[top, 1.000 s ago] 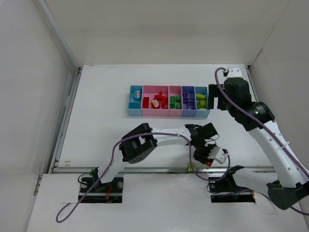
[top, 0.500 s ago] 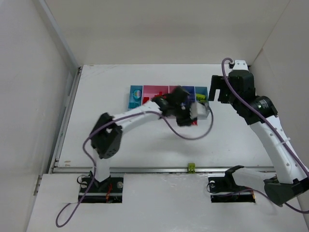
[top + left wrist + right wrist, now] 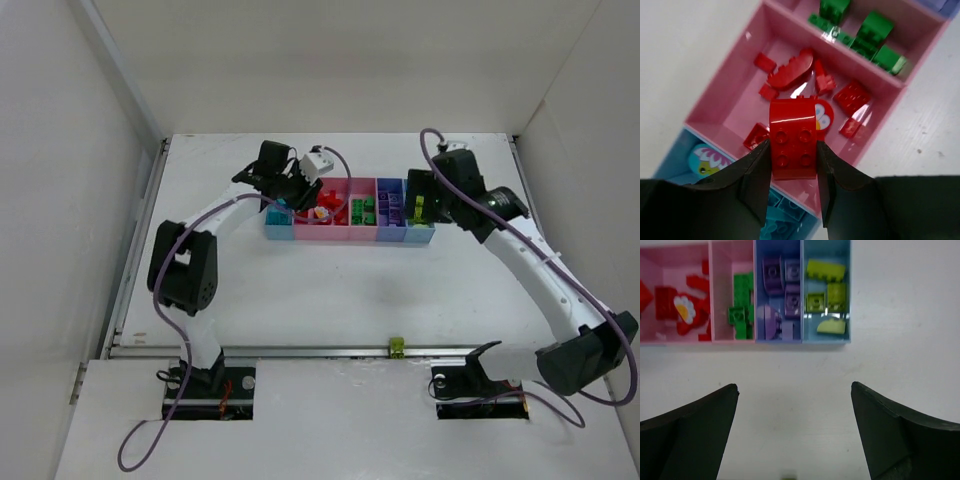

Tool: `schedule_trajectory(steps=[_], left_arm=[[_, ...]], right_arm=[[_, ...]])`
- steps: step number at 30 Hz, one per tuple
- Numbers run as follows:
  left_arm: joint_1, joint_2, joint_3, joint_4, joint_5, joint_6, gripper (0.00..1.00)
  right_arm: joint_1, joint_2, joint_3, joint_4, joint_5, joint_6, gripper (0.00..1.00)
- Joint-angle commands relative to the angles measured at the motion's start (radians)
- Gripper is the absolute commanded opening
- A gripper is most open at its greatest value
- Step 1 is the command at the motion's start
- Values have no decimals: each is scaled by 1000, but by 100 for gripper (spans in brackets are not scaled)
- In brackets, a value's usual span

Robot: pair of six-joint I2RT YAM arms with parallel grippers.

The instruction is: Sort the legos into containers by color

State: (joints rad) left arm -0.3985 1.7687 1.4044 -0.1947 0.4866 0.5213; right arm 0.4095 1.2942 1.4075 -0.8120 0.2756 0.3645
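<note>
Left claw (image 3: 791, 160) clamps a glossy red plastic brick (image 3: 792, 127) by its flat sides over the wide pink bin (image 3: 725, 105): light, rigid, probably slippery; right claw (image 3: 794, 405) gapes.

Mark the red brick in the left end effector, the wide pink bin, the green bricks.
red plastic brick (image 3: 793, 137), left wrist view, centre of its studded face.
wide pink plastic bin (image 3: 737, 97), left wrist view, bare floor.
green plastic bricks (image 3: 744, 295), right wrist view, longest brick.
</note>
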Motion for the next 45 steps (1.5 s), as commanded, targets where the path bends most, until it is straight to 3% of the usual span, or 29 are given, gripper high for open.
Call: schedule_trajectory(steps=[1,2,5,6,7,14,18,24,33,38,45], left_arm=[[59,78,13,44,85,17,15],[59,93,24,44,95,17,38],[70,103,24,44,113,69,65],[61,103,24,44,113,78,87],[61,85,24,44,113,78,98],[7,-64,-25,-20,102,102,100],[-31,-117,-35,-38,72,28,100],[-42,-164,-25,-69,37,-108,100],[-60,-235,-124,-78,6,-130,100],[-60,-253,-124,-87,-3,-130,100],[-60,-253,-124,-88,6,-130,100]], right_arm=[[78,-15,-63,-107,-6,89,100],[125,-25,-85,-118,-6,102,100],[175,-51,-160,-151,-33,160,100],[199,-61,-179,-151,-47,172,100],[209,-79,-220,-151,-64,192,100],[324,-142,-456,-116,-252,345,100],[402,-153,-544,-105,-262,434,100],[462,-101,-659,8,-329,495,92],[496,52,-679,89,-319,493,88],[496,108,-679,68,-294,504,71],[496,99,-688,-16,-259,513,71]])
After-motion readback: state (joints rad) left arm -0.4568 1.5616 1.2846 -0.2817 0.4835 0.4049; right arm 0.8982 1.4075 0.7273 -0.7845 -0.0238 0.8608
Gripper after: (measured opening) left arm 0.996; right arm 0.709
